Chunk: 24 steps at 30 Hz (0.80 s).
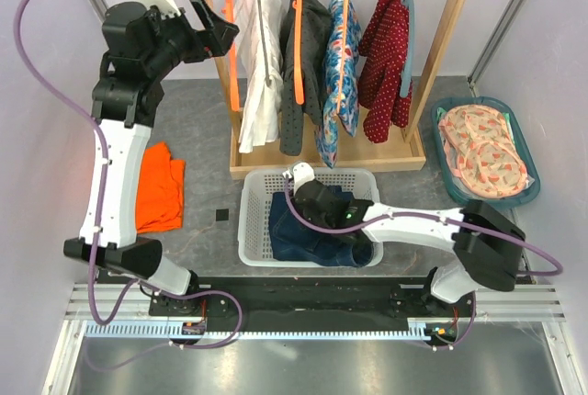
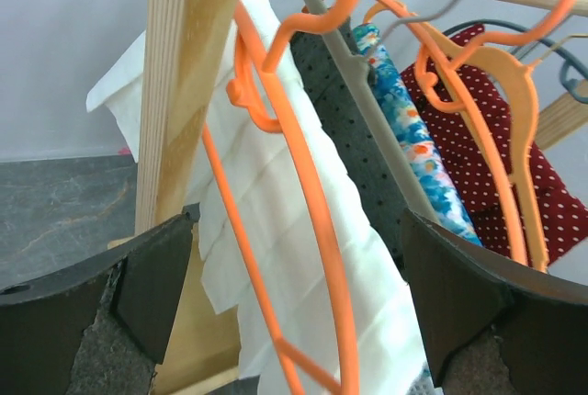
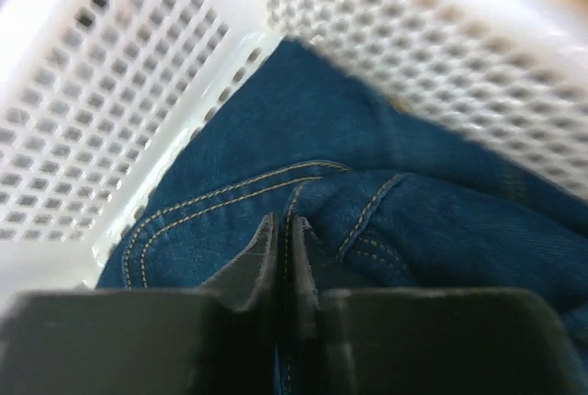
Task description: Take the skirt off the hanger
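Note:
A blue denim skirt (image 1: 308, 241) lies crumpled in the white plastic basket (image 1: 252, 204). My right gripper (image 1: 315, 206) reaches down into the basket. In the right wrist view it (image 3: 287, 230) is shut on a stitched fold of the denim skirt (image 3: 413, 129), beside the basket wall (image 3: 110, 119). A bare orange hanger (image 1: 229, 57) hangs at the left end of the wooden rack. My left gripper (image 1: 217, 24) is up beside it and open. In the left wrist view the gripper (image 2: 299, 308) has its jaws wide on either side of the orange hanger (image 2: 315, 230), not touching it.
The wooden rack (image 1: 452, 39) holds a white garment (image 1: 259, 64), a dark dotted one (image 1: 299, 64), a blue floral one (image 1: 338, 73) and a red dotted one (image 1: 386, 55). An orange cloth (image 1: 158, 188) lies left. A teal tray (image 1: 507, 112) of patterned cloth sits right.

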### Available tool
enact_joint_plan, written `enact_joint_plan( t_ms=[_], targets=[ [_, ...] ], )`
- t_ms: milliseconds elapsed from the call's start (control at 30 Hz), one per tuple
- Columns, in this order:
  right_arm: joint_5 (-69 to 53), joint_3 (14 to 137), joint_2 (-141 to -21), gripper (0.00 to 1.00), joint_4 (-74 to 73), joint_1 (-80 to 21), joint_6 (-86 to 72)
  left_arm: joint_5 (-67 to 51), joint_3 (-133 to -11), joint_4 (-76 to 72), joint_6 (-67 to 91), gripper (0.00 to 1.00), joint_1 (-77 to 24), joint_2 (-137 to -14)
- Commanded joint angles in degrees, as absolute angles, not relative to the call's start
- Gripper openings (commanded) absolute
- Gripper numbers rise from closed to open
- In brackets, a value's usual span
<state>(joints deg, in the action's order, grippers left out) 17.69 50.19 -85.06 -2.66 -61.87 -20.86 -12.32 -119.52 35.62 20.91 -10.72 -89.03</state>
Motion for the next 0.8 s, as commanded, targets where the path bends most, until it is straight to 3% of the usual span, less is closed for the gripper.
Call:
enact_joint_plan(
  t_ms=[0, 33, 100, 200, 433, 600, 767],
  targets=[
    [10.28, 54.4, -89.03, 0.58, 1.5, -61.79, -22.94, -13.27, -117.34, 31.47, 18.11, 1.0, -10.63, -83.59],
    [12.2, 54.93, -88.77, 0.72, 0.8, -61.53, -22.85, -13.27, -117.16, 31.38, 18.11, 1.0, -10.63, -83.15],
    [14.66, 56.42, -87.02, 0.87, -1.65, -61.26, -22.24, -14.24, -117.77, 31.29, 17.67, 1.0, -10.81, -82.1],
    [20.38, 58.0, -80.7, 0.98, -4.29, -61.35, -21.01, -16.26, -120.58, 31.2, 17.67, 1.0, -11.6, -81.56],
    [24.87, 66.88, -70.42, 0.97, -10.81, -61.26, -18.1, -13.55, -132.26, 30.94, 14.78, 1.0, -19.06, -88.31],
    [24.43, 64.96, -64.7, 0.92, -9.58, -61.26, -19.77, -4.93, -137.81, 29.8, 7.66, 1.0, -30.12, -94.12],
    [26.54, 61.18, -60.21, 0.88, -9.49, -61.26, -20.83, 2.36, -136.67, 29.44, 7.29, 1.0, -31.73, -98.26]
  ],
)
